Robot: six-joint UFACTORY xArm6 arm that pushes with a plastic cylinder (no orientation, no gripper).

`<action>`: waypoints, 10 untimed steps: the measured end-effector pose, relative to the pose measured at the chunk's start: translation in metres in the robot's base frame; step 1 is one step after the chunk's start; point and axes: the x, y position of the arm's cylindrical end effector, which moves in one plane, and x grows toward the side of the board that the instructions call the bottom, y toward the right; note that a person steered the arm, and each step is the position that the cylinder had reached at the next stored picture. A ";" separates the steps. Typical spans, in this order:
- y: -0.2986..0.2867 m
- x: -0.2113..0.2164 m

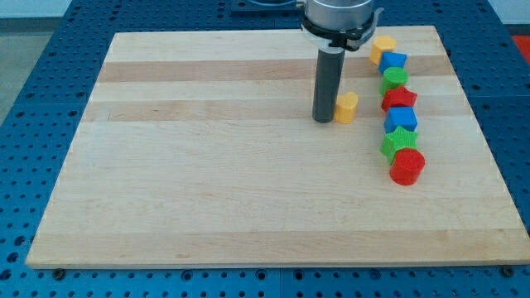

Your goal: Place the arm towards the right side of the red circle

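The red circle (407, 166) sits at the right of the frame, lowest in a column of blocks on the bench (207, 190); being round, it shows no long axis or heading. My tip (322, 121) rests upper centre, touching a small yellow block (347, 107), well apart from the circle. There are no jaws, only a rod.

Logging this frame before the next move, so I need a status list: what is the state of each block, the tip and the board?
my tip: on the board, touching the lone yellow block's left side
lone yellow block: apart from the column
yellow block at top: heads the column
upper blue block: in column
upper green block: in column
red star-like block: in column
lower blue block: in column
green star: in column
red circle: column's bottom end, right side free
board: flat
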 end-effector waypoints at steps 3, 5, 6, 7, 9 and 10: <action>0.020 0.000; -0.054 0.096; -0.057 0.162; 0.021 0.208; 0.133 0.196; 0.156 0.173</action>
